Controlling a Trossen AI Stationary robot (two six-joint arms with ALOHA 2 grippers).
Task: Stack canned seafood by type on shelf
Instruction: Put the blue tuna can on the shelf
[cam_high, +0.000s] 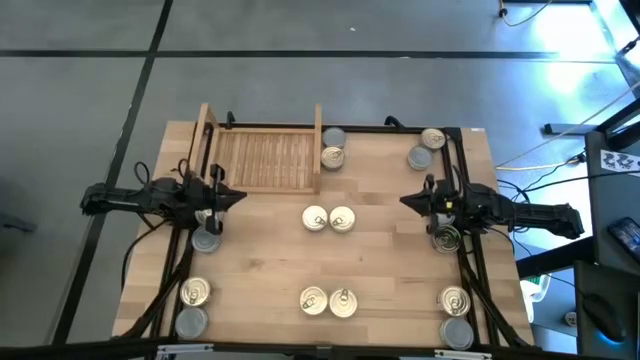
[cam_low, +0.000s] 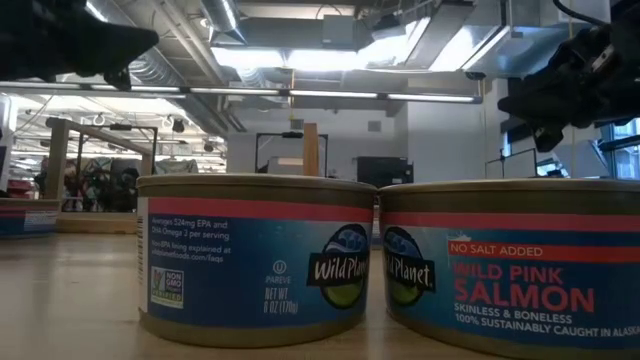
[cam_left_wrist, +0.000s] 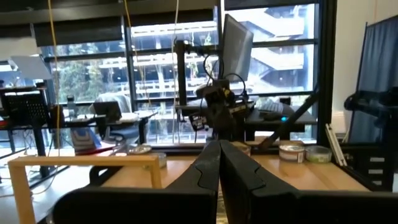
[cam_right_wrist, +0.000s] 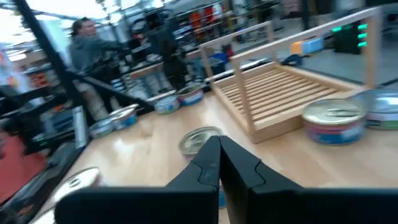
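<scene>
1. Grey concrete floor with dark seams surrounds a pale wooden tabletop (cam_high: 380, 250) that fills the lower middle of the high view.
2. At centre left, the left gripper (cam_high: 238, 197) hangs over the table's left side, its dark fingers clenched on nothing and pointing toward frame right.
3. Below it, near the left edge, one dull grey can (cam_high: 205, 239) sits just under the arm; a golden-topped can (cam_high: 195, 292) and another grey one (cam_high: 190, 321) lie in the lower left corner.
4. At upper centre left stands the shelf (cam_high: 262, 158), a shallow light-wood rack with a slatted base and two upright side boards. Its long axis runs left to right along the table's far edge, and its slats are bare.
5. Just past the rack's right board, two cans (cam_high: 332, 157) stand one behind the other against it.
6. Two golden pull-tab cans (cam_high: 328, 219) stand side by side, upright, at the table's centre; another pair (cam_high: 328, 301) stands near the bottom edge. Bare wood lies open between these pairs and around them.
7. In the upper right, a golden can and a grey can (cam_high: 421, 156) sit near the corner.
8. At centre right, the right gripper (cam_high: 405, 201) points toward frame left, fingers pressed together and empty, with a golden can (cam_high: 446, 238) just below the arm.
9. In the lower right corner are a golden can (cam_high: 453, 300) and a grey can (cam_high: 457, 332).
</scene>
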